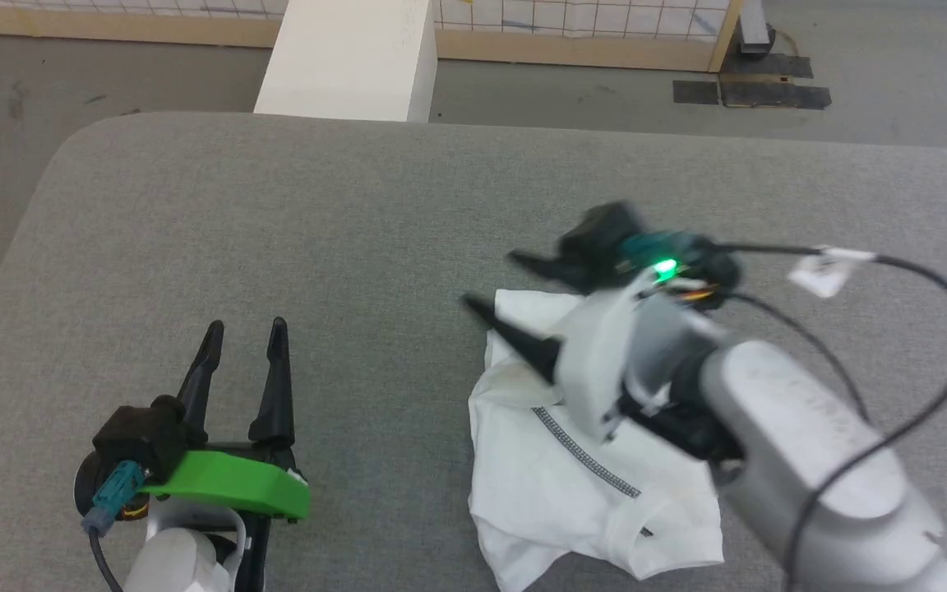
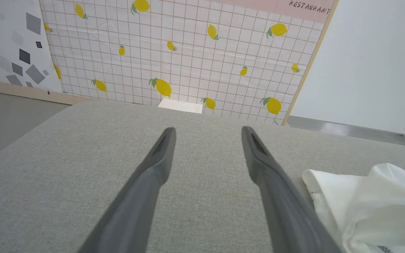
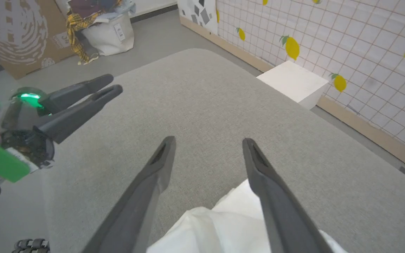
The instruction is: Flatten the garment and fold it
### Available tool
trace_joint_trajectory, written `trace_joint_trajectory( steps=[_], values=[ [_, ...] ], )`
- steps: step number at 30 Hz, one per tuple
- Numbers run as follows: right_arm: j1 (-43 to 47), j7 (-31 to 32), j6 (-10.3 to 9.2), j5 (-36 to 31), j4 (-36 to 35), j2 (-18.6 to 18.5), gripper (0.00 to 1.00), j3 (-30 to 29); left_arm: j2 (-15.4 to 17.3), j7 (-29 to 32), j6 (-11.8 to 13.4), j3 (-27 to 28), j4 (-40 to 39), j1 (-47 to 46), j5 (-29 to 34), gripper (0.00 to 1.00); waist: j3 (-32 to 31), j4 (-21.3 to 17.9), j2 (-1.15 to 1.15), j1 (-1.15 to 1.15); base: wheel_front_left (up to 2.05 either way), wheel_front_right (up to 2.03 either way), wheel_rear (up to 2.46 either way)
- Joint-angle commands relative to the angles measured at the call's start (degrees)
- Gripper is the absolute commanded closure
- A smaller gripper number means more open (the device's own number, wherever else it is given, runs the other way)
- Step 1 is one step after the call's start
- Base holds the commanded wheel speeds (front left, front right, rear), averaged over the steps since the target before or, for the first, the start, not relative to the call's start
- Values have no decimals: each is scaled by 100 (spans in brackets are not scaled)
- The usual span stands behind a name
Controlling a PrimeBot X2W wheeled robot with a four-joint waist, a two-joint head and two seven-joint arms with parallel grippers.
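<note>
The garment [image 1: 580, 485] is a crumpled white shirt with a dark zigzag seam, lying on the grey cushion at the lower right of the head view. My right gripper [image 1: 494, 284] hovers open over the garment's far-left corner, fingers pointing left, nothing between them. In the right wrist view the garment [image 3: 220, 228] bunches below and between the open right gripper [image 3: 207, 142]. My left gripper [image 1: 243, 333] stands open over bare cushion, well left of the garment. The left wrist view has the left gripper [image 2: 207, 131] open and the garment [image 2: 374, 203] at its lower right.
The grey cushioned surface [image 1: 317, 230] spreads wide, with rounded far corners. A white box [image 1: 350, 57] stands on the floor beyond its far edge. A lemon-patterned wall panel [image 2: 188, 52] rises behind. A bag of clothes [image 3: 100, 28] and cardboard sit on the floor.
</note>
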Motion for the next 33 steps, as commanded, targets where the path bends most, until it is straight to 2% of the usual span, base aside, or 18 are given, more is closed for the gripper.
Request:
trace_joint_trajectory(
  steps=[1,8,10,14,20,25,31,32,33],
  values=[
    [179,-16,-9,-84,-17,-75,0,-275,47,-27,6,1,-20,8,51,0,-27,-35,0,0,0,0,0],
    [1024,411,-9,-678,-49,-163,0,-1994,63,-27,51,-24,-96,51,50,0,-15,-105,0,0,0,0,0],
    [1284,657,-9,-904,-48,-142,0,-2357,63,-27,57,-35,-102,56,42,0,0,-111,0,0,0,0,0],
    [1768,1279,-9,-1293,-22,-43,0,-2729,55,-26,59,-69,-94,57,26,0,35,-110,0,0,0,0,0],
    [2066,1822,-9,-1612,31,166,0,-2742,40,-25,60,-124,-101,1,14,0,168,-74,0,0,0,0,0],
    [2039,1908,-9,-1700,266,244,0,-2537,22,-25,59,-159,-80,-71,4,0,278,-25,0,0,0,0,0],
    [1937,1957,-9,-1730,642,146,0,-2213,8,-26,62,-175,-36,-109,-3,0,342,24,0,0,0,0,0],
    [1916,1990,-9,-1716,709,118,66,-2183,8,-26,63,-172,-29,-109,-5,0,342,27,0,0,0,0,0],
    [1890,1987,-9,-1698,738,93,95,-2156,9,-26,65,-170,-25,-109,-7,0,343,28,0,0,0,0,0]
  ],
)
